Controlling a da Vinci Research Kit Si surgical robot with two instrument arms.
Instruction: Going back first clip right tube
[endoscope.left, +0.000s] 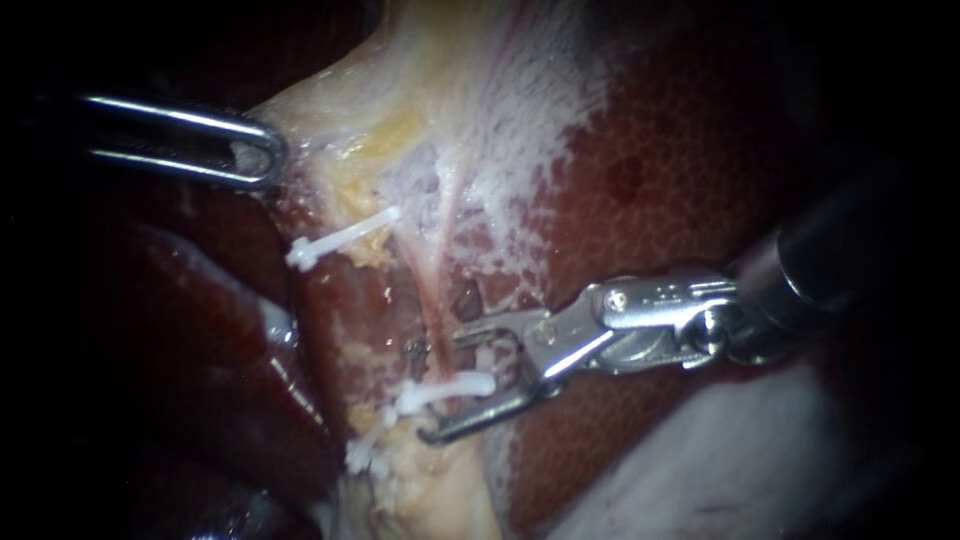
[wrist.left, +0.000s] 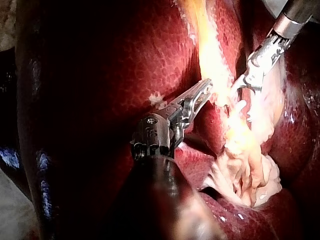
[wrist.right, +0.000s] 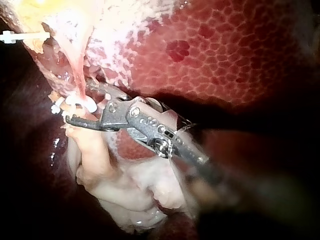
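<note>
Surgical lab bench, raw liver (endoscope.left: 690, 170), white clip (endoscope.left: 340, 237) on tissue

My endoscope looks closely, head-on, at the white clip (endoscope.left: 445, 392). My right wrist camera faces that white clip (wrist.right: 81, 103) from nearer. My left wrist camera stands farther off, sharing the pale tissue (wrist.left: 245, 150) beside it.

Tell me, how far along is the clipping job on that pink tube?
Done: a white clip sits closed across the pink tube.
In hand: the right instrument has its jaws open on either side of that clip, not gripping it.
Left: the instrument has not yet drawn back, so its jaws need to come clear of the clip and the tube.
</note>
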